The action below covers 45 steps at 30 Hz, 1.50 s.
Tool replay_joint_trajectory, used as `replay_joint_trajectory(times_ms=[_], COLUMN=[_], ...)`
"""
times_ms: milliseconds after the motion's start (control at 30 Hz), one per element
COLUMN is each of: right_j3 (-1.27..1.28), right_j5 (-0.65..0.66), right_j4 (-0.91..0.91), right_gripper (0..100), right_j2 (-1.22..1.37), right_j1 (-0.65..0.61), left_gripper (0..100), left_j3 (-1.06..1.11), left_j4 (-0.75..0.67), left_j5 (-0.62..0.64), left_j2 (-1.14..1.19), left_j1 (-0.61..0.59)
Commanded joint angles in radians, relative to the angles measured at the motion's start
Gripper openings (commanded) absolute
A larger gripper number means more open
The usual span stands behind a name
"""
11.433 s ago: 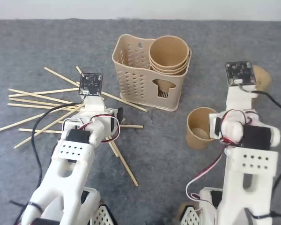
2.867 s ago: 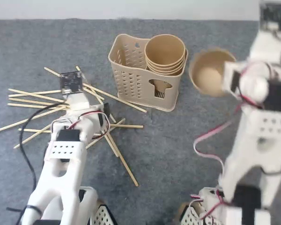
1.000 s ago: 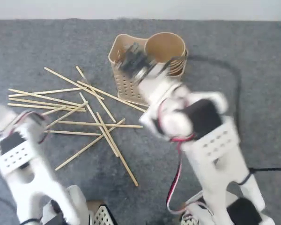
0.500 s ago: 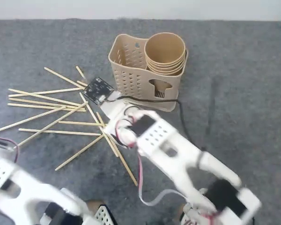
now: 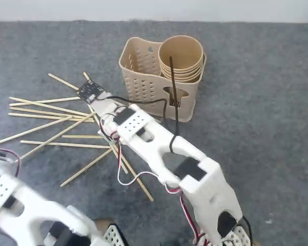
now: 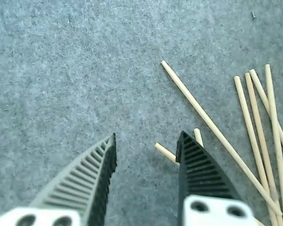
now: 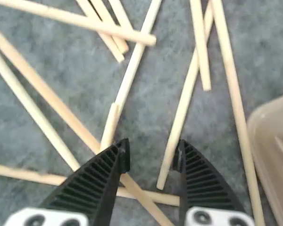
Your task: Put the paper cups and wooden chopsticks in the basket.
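Observation:
Several wooden chopsticks (image 5: 56, 144) lie scattered on the grey carpet left of the tan basket (image 5: 143, 87). A stack of paper cups (image 5: 180, 51) stands in the basket's right half. My right arm (image 5: 143, 136) stretches across from the lower right to the pile. My right gripper (image 7: 151, 150) is open, low over crossing chopsticks (image 7: 132, 75), with one stick's end (image 7: 167, 169) between its tips. The left arm (image 5: 10, 197) is at the lower left corner. My left gripper (image 6: 146, 140) is open above bare carpet, beside the ends of chopsticks (image 6: 203, 115).
The basket's corner (image 7: 273, 141) shows close to the right gripper. A black cable (image 5: 172, 92) hangs in front of the basket. Grey carpet stretches open to the right of the basket and along the front.
The right arm swung from the right of the basket leftward and down onto the chopstick pile. The left arm pulled back to the lower left corner.

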Motion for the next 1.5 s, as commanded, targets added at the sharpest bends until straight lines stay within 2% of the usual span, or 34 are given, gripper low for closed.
replay_joint_trajectory(times_ms=[0,300,467,600,900,1133,1367,1467], right_j3=[-0.126,-0.141,-0.084,-0.080,-0.080,-0.074,-0.072,-0.080], right_j5=[0.012,-0.068,-0.046,0.000,0.006,0.006,0.002,0.002], right_j4=[0.101,0.259,0.156,0.085,0.073,0.081,0.102,0.102], right_gripper=[15.9,15.9,15.9,15.6,15.3,0.6,14.1,14.3], right_j2=[-0.021,-0.147,-0.094,-0.042,-0.015,-0.013,-0.012,0.005], right_j1=[-0.012,-0.067,-0.107,-0.090,-0.048,-0.048,-0.047,-0.047], left_gripper=[20,20,20,20,20,20,20,20], left_j3=[-0.018,-0.019,-0.016,-0.015,-0.013,-0.002,-0.002,-0.002], left_j4=[-0.025,-0.055,-0.064,-0.064,-0.063,-0.064,-0.063,-0.063], left_j5=[0.011,0.032,0.064,0.064,0.064,0.063,0.063,0.063], left_j2=[0.000,0.000,0.000,0.000,0.000,0.000,0.000,0.000], left_j1=[0.005,-0.028,-0.034,-0.034,-0.032,-0.031,-0.031,-0.021])
